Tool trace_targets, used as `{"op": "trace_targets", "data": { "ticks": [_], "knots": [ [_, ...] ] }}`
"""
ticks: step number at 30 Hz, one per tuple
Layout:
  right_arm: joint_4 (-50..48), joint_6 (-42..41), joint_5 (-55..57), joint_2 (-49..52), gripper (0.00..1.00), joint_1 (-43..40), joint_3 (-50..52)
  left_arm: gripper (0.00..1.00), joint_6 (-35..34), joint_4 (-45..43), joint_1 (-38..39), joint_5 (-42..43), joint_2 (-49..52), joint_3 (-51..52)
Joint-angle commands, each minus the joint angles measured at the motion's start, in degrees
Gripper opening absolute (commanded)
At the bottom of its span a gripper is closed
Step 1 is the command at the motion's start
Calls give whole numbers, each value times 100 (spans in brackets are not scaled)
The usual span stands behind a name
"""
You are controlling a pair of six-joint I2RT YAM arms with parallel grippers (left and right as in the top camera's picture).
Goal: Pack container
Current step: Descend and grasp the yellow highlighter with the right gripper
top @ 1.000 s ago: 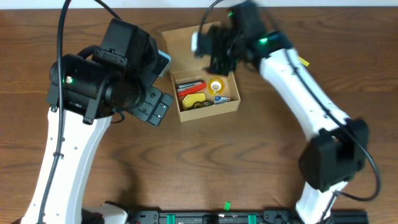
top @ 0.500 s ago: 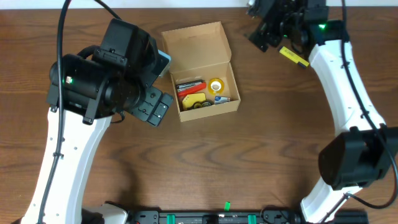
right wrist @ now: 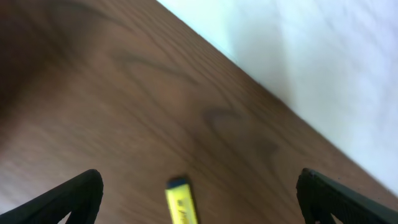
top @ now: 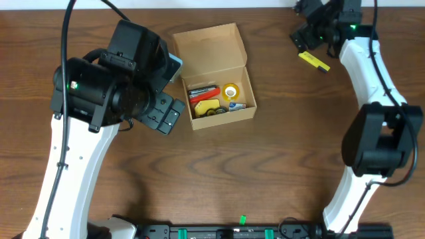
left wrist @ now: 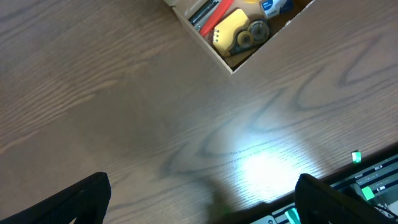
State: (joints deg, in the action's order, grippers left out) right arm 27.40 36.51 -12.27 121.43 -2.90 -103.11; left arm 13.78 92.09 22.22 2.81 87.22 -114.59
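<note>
The tan cardboard container (top: pixel 206 50) stands open at the table's top centre, its flap lid folded back. Inside lie a red pen, a yellow notepad, a yellow tape roll (top: pixel 230 90) and a small blue-white item. The box corner also shows in the left wrist view (left wrist: pixel 231 62). A yellow highlighter (top: pixel 313 61) lies on the table at the top right and shows in the right wrist view (right wrist: pixel 180 205). My right gripper (top: pixel 307 36) is open and empty, right above the highlighter. My left gripper (top: pixel 166 114) is open and empty, left of the box.
The wooden table's far edge (right wrist: pixel 249 74) runs close behind the highlighter, with a white floor beyond. A black rail with green lights (top: pixel 239 232) lines the front edge.
My right arm has swung from above the box to the far right corner and now sits over the highlighter. The left arm has not moved.
</note>
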Motion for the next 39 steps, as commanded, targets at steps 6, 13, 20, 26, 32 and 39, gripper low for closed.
{"op": "trace_targets", "data": {
  "ticks": [6, 13, 20, 26, 32, 39],
  "knots": [
    [-66, -317, 479, 669, 99, -223, -24, 95, 39, 142, -7, -24, -57, -92],
    [96, -669, 435, 999, 99, -358, -24, 95, 39, 142, -7, -24, -57, -92],
    [293, -669, 437, 1088, 88, -455, -24, 95, 39, 142, -7, -26, -57, -92],
    [457, -669, 437, 1176, 84, -518, -22, 95, 39, 142, -7, -26, -57, -92],
    [542, -669, 442, 1318, 75, -520, -22, 95, 39, 142, -7, -26, -57, -92],
    [525, -669, 435, 1370, 65, -590, -20, 95, 39, 142, -7, -26, -57, -92]
  ]
}}
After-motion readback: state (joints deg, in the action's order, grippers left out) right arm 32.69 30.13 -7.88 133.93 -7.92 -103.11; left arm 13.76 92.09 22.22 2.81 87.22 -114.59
